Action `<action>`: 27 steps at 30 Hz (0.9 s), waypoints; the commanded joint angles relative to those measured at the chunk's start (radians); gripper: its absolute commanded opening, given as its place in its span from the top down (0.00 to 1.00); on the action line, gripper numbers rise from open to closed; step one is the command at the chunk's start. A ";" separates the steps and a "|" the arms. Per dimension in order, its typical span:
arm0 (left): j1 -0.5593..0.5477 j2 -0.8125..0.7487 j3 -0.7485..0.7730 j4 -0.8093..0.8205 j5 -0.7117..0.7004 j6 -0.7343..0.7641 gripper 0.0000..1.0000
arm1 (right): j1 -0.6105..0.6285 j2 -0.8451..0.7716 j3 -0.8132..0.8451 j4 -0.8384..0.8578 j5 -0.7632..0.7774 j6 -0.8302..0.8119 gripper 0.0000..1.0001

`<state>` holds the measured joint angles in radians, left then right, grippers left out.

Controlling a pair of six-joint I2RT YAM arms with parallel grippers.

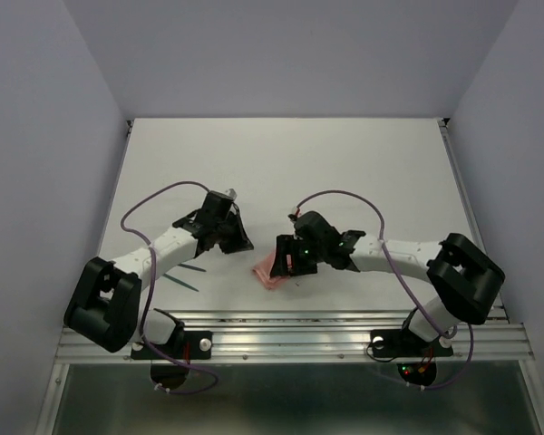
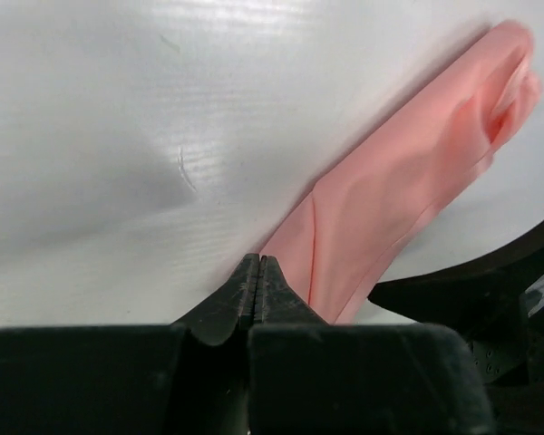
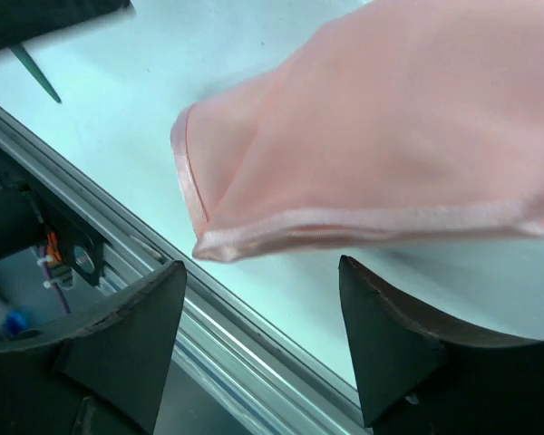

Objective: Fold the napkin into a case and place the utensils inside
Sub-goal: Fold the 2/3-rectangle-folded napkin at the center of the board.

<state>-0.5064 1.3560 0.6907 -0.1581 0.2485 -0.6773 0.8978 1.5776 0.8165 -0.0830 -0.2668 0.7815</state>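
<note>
The salmon-pink napkin (image 1: 270, 273) lies bunched into a narrow folded strip near the table's front edge, between the two grippers. In the left wrist view the napkin (image 2: 408, 172) stretches away to the upper right. My left gripper (image 2: 258, 265) is shut with nothing visible between its jaws, its tips at the strip's near end; in the top view it (image 1: 234, 236) sits left of the cloth. My right gripper (image 3: 263, 267) is open and empty, just above the napkin's hemmed corner (image 3: 254, 231); it (image 1: 286, 260) hovers over the cloth. Thin teal-green utensils (image 1: 189, 277) lie on the table under the left arm.
The metal rail (image 1: 290, 319) runs along the table's front edge, close to the napkin, and shows in the right wrist view (image 3: 118, 227). A teal utensil tip (image 3: 36, 74) shows at the upper left there. Purple cables (image 1: 159, 198) loop over both arms.
</note>
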 commanded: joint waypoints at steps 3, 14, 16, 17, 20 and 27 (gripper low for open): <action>0.039 -0.066 0.095 -0.069 -0.043 0.056 1.00 | 0.004 -0.109 0.056 -0.251 0.150 -0.125 0.20; -0.027 -0.037 0.151 -0.057 0.078 0.088 1.00 | -0.246 -0.327 -0.017 -0.281 0.328 -0.080 0.54; -0.061 -0.011 0.162 -0.054 0.092 0.088 1.00 | -0.319 -0.323 -0.019 -0.273 0.333 -0.096 0.55; -0.090 0.005 0.167 -0.046 0.097 0.088 1.00 | -0.347 -0.311 -0.011 -0.273 0.336 -0.102 0.55; -0.122 0.025 0.159 -0.028 0.121 0.082 1.00 | -0.367 -0.246 -0.001 -0.264 0.343 -0.120 0.55; -0.149 0.097 0.122 -0.017 0.179 0.122 1.00 | -0.378 -0.125 0.050 -0.216 0.308 -0.162 0.59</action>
<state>-0.6426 1.4227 0.8268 -0.1886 0.3889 -0.5926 0.5232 1.4277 0.8112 -0.3416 0.0483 0.6571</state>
